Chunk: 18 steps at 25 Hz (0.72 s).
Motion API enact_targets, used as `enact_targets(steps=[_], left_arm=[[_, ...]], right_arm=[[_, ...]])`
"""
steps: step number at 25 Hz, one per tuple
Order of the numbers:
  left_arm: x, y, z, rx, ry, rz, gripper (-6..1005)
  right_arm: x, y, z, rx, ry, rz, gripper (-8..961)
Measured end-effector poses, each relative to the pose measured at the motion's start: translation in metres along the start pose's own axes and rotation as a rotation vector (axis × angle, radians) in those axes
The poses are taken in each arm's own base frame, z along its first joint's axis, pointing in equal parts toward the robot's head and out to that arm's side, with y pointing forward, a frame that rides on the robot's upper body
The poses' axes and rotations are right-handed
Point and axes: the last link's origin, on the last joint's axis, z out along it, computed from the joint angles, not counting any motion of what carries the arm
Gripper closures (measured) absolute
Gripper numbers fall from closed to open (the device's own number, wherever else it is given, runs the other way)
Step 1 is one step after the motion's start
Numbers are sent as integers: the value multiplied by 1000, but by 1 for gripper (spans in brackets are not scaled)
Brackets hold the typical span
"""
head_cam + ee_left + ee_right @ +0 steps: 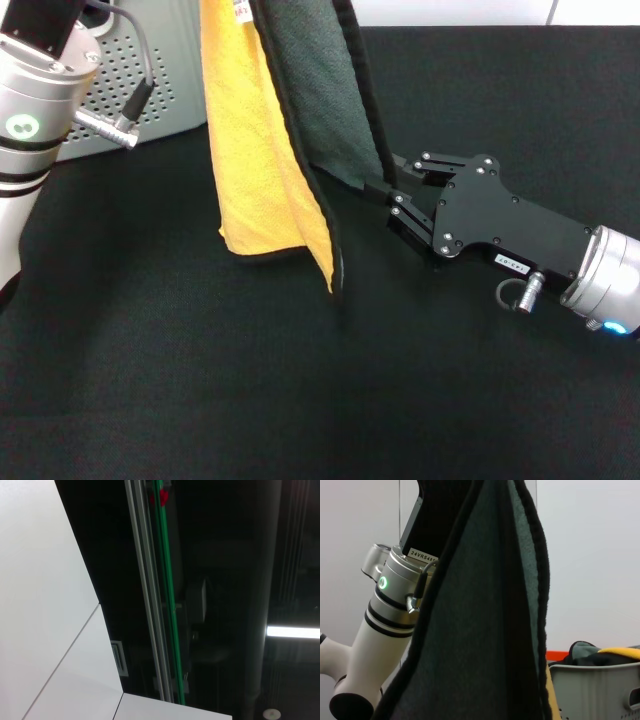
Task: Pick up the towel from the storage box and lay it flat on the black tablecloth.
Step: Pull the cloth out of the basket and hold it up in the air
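Note:
The towel (270, 130) hangs in the air over the black tablecloth (200, 380), its yellow reverse to the left and its grey-teal face to the right. It hangs from my left gripper, whose black body (432, 520) shows in the right wrist view; its upper end is above the head view. My right gripper (388, 190) is low at the right, part open at the towel's dark stitched edge near a lower corner. In the right wrist view the towel (485, 620) fills the middle. The storage box (165, 70) stands at the back left.
My left arm (30, 120) rises at the left edge, in front of the box. More folded cloth (605, 652) lies in the storage box (590, 690). The left wrist view faces a ceiling and wall only.

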Motion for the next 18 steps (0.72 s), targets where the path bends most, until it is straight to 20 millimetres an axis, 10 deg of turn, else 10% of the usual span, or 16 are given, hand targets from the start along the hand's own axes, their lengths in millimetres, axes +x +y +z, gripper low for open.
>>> enact_targets(steps=[18], left_arm=[[0, -1, 2, -4, 1, 4, 1000]], right_arm=[[1, -5, -3, 38, -4, 37, 784]])
